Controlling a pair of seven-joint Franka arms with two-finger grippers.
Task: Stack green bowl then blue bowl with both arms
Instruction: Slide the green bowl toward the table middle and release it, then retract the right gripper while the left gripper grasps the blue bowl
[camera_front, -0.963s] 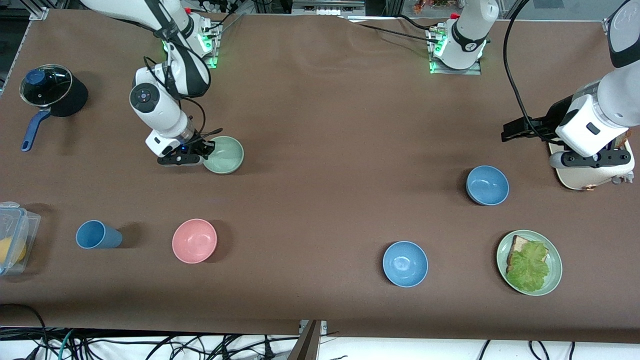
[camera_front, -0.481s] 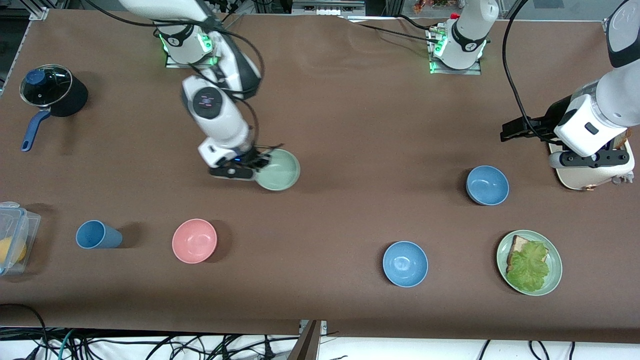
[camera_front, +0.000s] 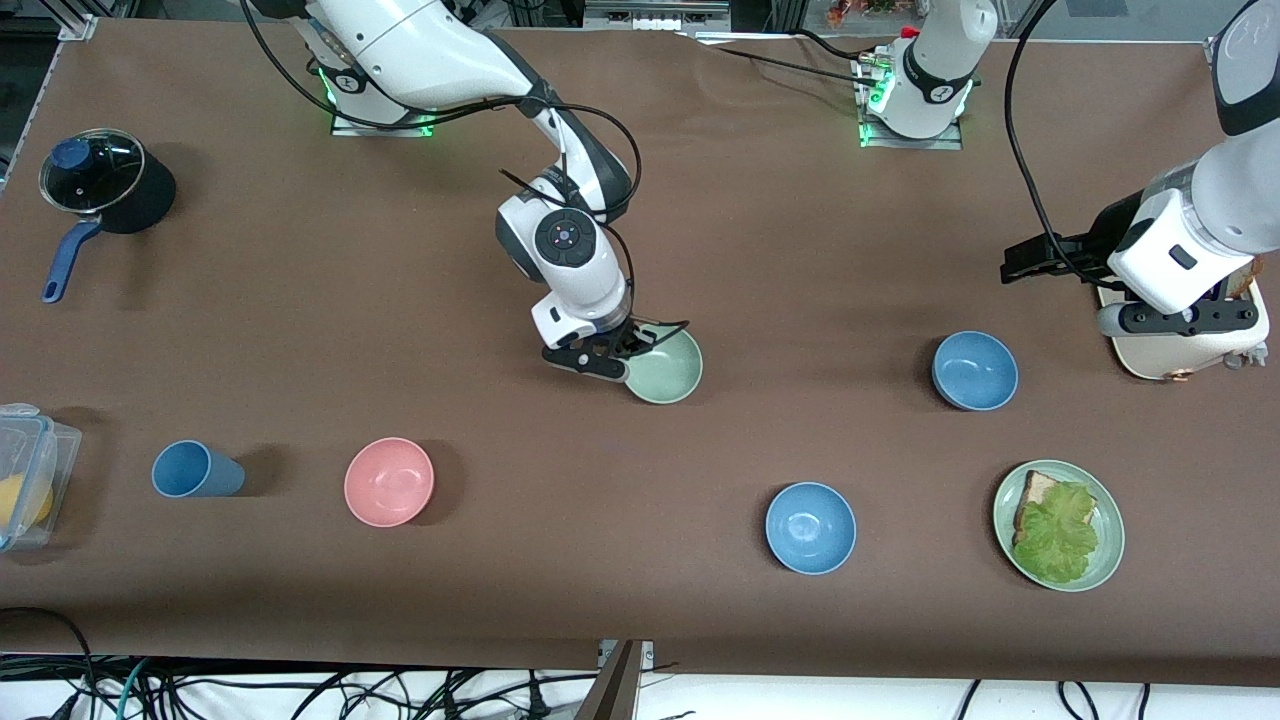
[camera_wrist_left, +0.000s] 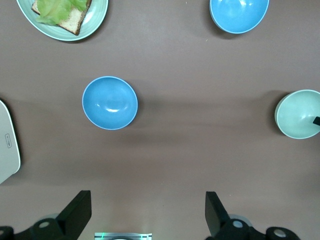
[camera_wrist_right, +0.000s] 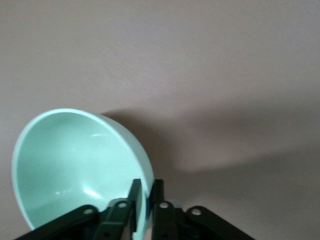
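Observation:
My right gripper (camera_front: 630, 352) is shut on the rim of the pale green bowl (camera_front: 665, 367) and holds it tilted, low over the middle of the table. The right wrist view shows one finger inside the bowl (camera_wrist_right: 75, 160) and one outside, the gripper (camera_wrist_right: 147, 192) clamped on the wall. The dusky blue bowl (camera_front: 975, 371) sits on the table toward the left arm's end; it also shows in the left wrist view (camera_wrist_left: 109, 102). My left gripper (camera_front: 1180, 318) is open and empty (camera_wrist_left: 147, 200), waiting high above bare table, with a cream board off to one side. The green bowl also shows in the left wrist view (camera_wrist_left: 298, 114).
A brighter blue bowl (camera_front: 810, 527) and a green plate with bread and lettuce (camera_front: 1058, 524) lie nearer the front camera. A pink bowl (camera_front: 389, 481), blue cup (camera_front: 195, 469), plastic box (camera_front: 25, 470) and lidded pot (camera_front: 105, 182) stand toward the right arm's end. The cream board (camera_front: 1150, 360) lies to one side of the left gripper.
My right gripper has carried the green bowl from the right arm's end toward the table's middle, closer to the dusky blue bowl. The left arm has not moved.

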